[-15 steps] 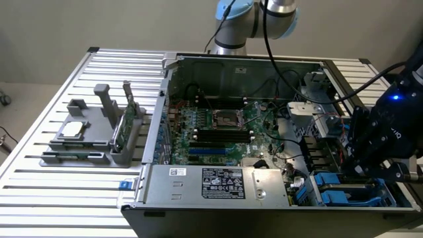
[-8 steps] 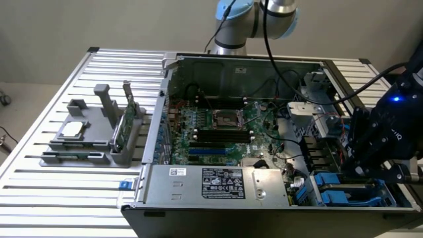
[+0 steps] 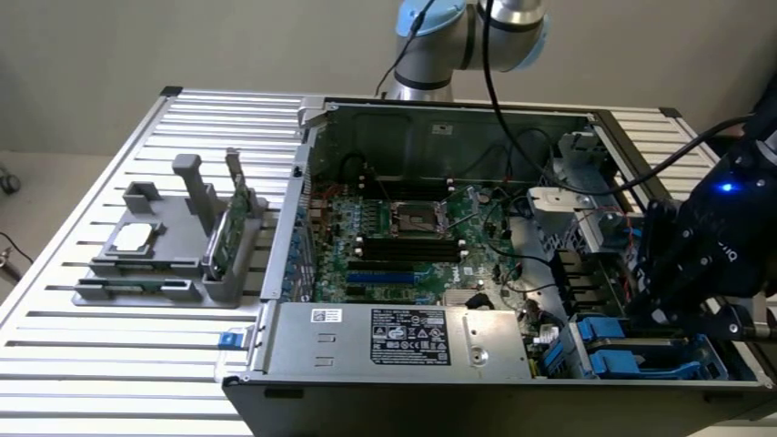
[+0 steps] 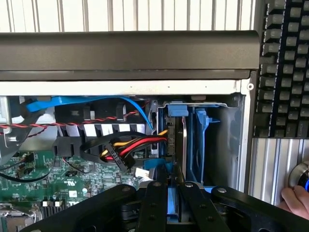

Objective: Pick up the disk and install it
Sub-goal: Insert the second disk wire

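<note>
In the wrist view the disk stands edge-on in the drive bay at the case's corner, a thin silver edge framed by its blue carrier. My gripper is shut on the disk's near edge, with a black finger on either side. In the exterior view my gripper hangs low over the blue carriers of the drive bay at the case's front right corner. There my own body hides most of the disk.
The open case holds a motherboard, a power supply and a cable bundle beside the bay. A grey holder with a chip and a green card stands at the exterior view's left. A keyboard and a hand lie outside the case.
</note>
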